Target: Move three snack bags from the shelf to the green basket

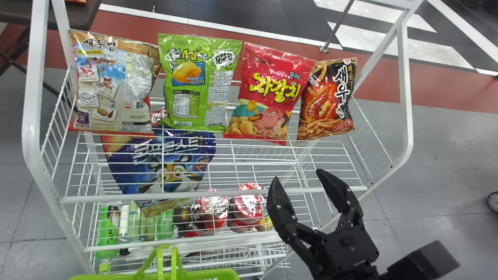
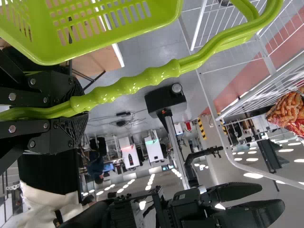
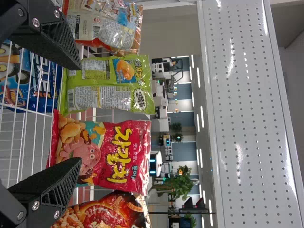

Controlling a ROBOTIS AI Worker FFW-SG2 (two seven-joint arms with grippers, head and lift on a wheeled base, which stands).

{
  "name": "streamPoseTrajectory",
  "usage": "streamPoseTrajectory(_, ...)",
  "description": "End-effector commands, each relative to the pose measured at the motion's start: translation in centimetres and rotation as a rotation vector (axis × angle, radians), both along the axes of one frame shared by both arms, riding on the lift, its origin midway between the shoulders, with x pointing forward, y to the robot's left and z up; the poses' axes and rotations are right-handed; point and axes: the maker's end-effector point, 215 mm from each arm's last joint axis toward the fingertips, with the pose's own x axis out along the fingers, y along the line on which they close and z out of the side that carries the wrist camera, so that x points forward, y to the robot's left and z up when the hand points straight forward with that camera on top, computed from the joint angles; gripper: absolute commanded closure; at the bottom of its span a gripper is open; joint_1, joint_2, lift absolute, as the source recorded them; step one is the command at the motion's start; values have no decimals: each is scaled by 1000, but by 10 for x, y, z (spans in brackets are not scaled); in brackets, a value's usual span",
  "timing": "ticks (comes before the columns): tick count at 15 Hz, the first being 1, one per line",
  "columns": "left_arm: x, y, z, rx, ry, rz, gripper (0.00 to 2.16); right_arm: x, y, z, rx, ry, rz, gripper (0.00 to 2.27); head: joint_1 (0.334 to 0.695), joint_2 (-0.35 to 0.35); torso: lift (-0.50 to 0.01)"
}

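Observation:
In the head view, my right gripper (image 1: 298,179) stands open before the rack's front rail, below the red bag (image 1: 268,93) and black-orange bag (image 1: 327,100). A green bag (image 1: 196,81) and a beige bag (image 1: 111,83) stand upright to their left on the upper shelf. In the right wrist view, the open right gripper (image 3: 80,114) has the green bag (image 3: 107,85) and red bag (image 3: 102,154) beyond its spread fingers, untouched. The green basket (image 1: 194,274) is at the head view's bottom edge. In the left wrist view, my left gripper (image 2: 80,110) is shut on the handle of the basket (image 2: 99,23).
The white wire rack's front rail (image 1: 218,194) crosses between the right gripper and the bags. A blue bag (image 1: 159,161) leans lower down, above bottles (image 1: 107,225) and red-lidded tubs (image 1: 247,206). A white perforated panel (image 3: 251,114) shows in the right wrist view.

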Motion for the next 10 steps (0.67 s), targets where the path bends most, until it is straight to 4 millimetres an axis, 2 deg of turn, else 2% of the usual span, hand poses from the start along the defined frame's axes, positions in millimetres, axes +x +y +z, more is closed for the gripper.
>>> streamPoseTrajectory(1, -2, -1, 2, -2, 14, -3, 1750, 2, -1, -2, -2, 1, -2, 144, 695, -350, -43)
streamPoseTrajectory(10, -8, -1, 9, -10, 52, -16, 1750, 6, -1, -6, -4, 5, -1, 144, 695, -350, -43)
